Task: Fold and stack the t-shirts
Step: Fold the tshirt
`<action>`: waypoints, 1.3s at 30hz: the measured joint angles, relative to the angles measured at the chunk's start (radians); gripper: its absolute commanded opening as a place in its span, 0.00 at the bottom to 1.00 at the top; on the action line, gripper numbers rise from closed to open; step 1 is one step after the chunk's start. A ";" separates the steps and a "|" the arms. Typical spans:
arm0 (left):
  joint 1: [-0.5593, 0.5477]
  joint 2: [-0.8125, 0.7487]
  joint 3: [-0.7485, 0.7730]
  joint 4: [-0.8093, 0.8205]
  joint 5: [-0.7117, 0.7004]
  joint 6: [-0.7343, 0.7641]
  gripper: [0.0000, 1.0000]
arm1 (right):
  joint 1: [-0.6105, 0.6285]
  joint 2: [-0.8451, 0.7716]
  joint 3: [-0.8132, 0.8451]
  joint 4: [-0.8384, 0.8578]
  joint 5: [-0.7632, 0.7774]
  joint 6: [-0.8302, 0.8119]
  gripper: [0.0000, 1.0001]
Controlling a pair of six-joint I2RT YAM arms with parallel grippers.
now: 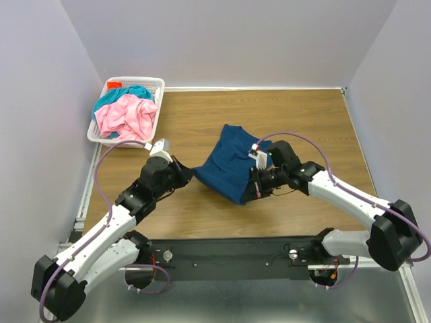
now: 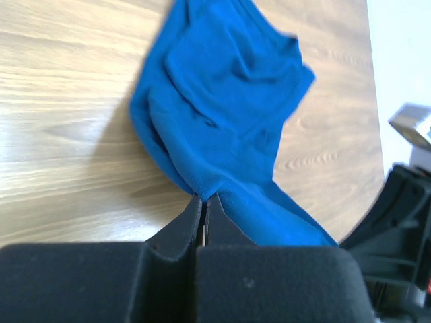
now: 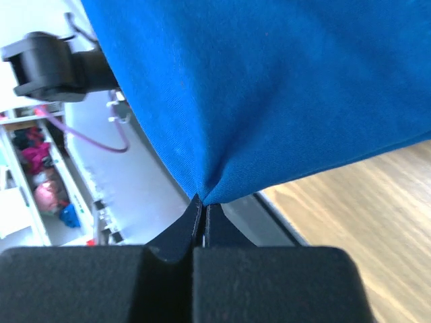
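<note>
Top external: left, right jaws clamp blue t-shirt (image 1: 227,165).

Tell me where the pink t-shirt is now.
In the top view, the pink t-shirt lies crumpled in the white basket at the far left corner of the table, the teal t-shirt bunched behind it.

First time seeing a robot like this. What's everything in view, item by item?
dark blue t-shirt: one, dark blue, mid-table, bunched between the hands
pink t-shirt: one, pink, crumpled in the basket
teal t-shirt: one, teal, in the basket behind the pink one
basket: one, white lattice, table's far left corner
table: one, light wood, under it all
left arm: one, white and black, near left
right arm: one, white and black, near right
left hand: one, black, shut on the dark blue t-shirt
right hand: one, black, shut on the dark blue t-shirt
</note>
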 measured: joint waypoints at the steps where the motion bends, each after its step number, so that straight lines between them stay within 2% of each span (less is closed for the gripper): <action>1: 0.000 -0.015 0.010 -0.020 -0.018 -0.003 0.00 | 0.000 -0.010 0.001 0.000 -0.011 0.007 0.01; 6: -0.005 -0.032 0.069 -0.088 -0.075 -0.009 0.00 | 0.000 -0.051 0.006 0.000 -0.051 0.034 0.01; 13: -0.006 0.026 0.164 -0.088 -0.122 0.013 0.00 | -0.001 -0.068 0.056 0.002 -0.053 0.059 0.01; 30: -0.006 0.453 0.453 -0.029 -0.145 0.141 0.00 | -0.204 -0.007 0.069 0.003 -0.033 0.064 0.01; 39: -0.006 0.611 0.575 -0.006 -0.137 0.193 0.00 | -0.307 0.003 0.095 0.003 -0.015 0.048 0.01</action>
